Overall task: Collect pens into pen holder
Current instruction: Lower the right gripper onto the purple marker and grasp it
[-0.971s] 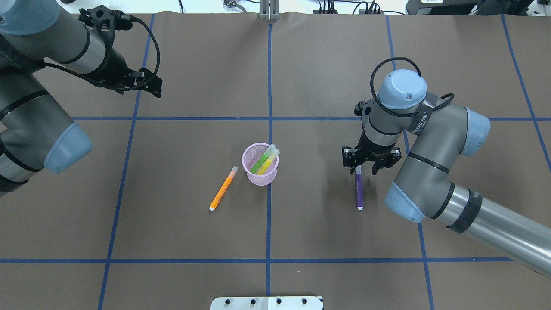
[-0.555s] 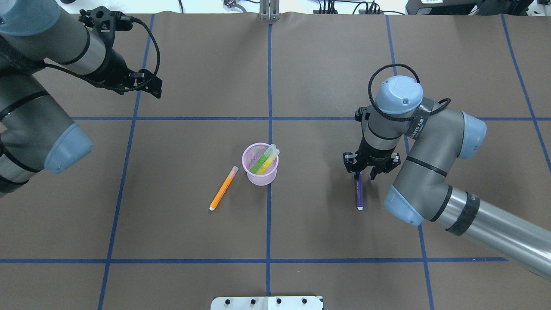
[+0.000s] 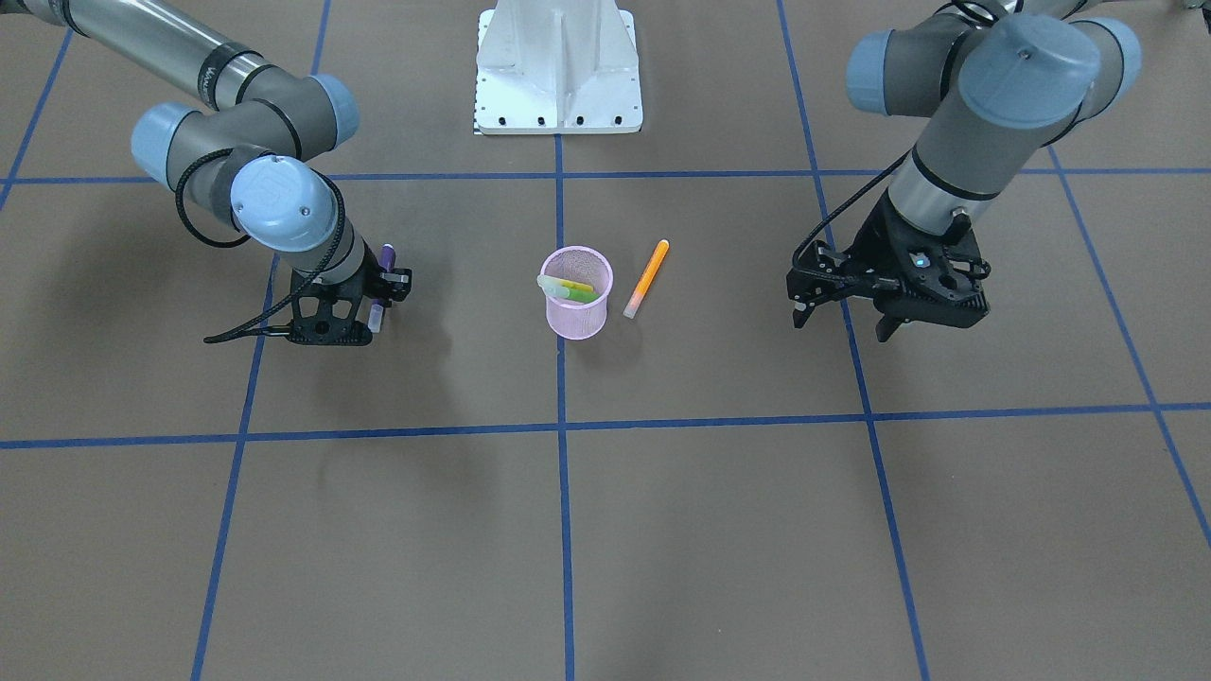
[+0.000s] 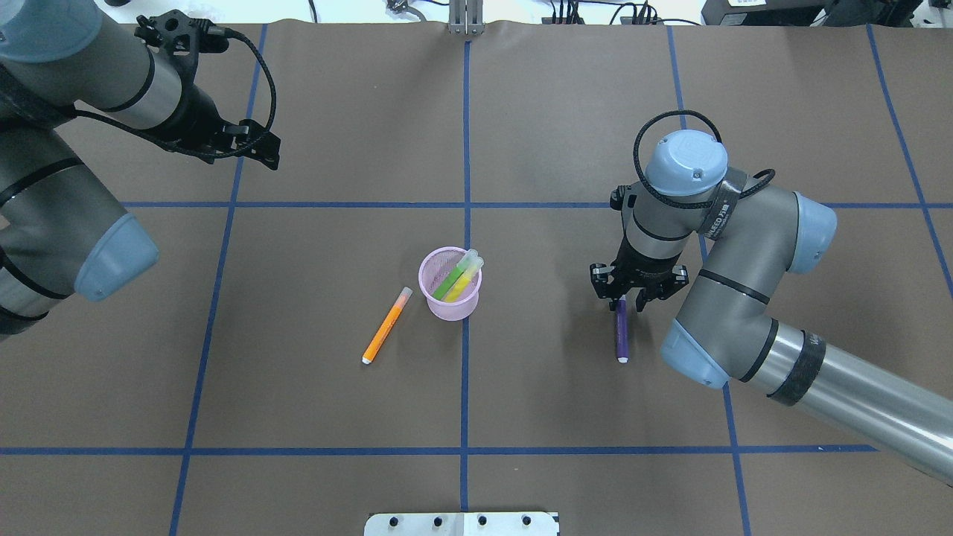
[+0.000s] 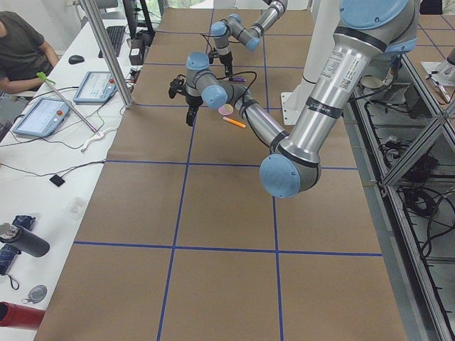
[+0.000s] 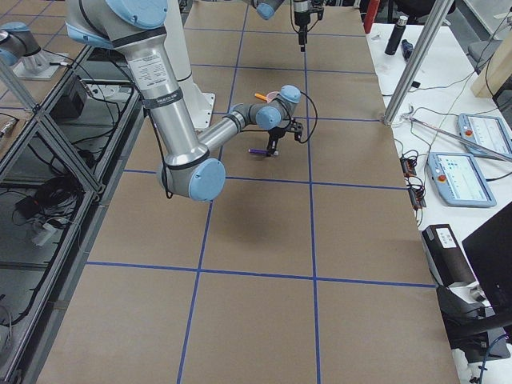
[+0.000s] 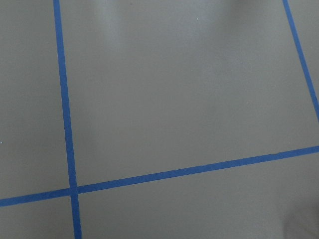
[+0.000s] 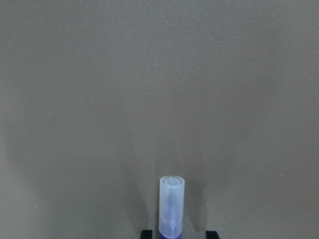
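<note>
The table [image 7: 179,94] fills this view: a flat, matte grey-brown surface marked with blue tape. An upright line [image 7: 66,114] runs from the top edge, near the left, down to the bottom edge, leaning slightly right as it descends. A cross line [image 7: 199,169] spans the lower part, rising gently from the left edge to the right edge. The two meet at a crossing [image 7: 73,189] in the lower left. A corner line [image 7: 302,59] cuts the upper right, slanting from the top edge down to the right edge. A faint darker patch [image 7: 299,226] lies in the bottom right corner.
</note>
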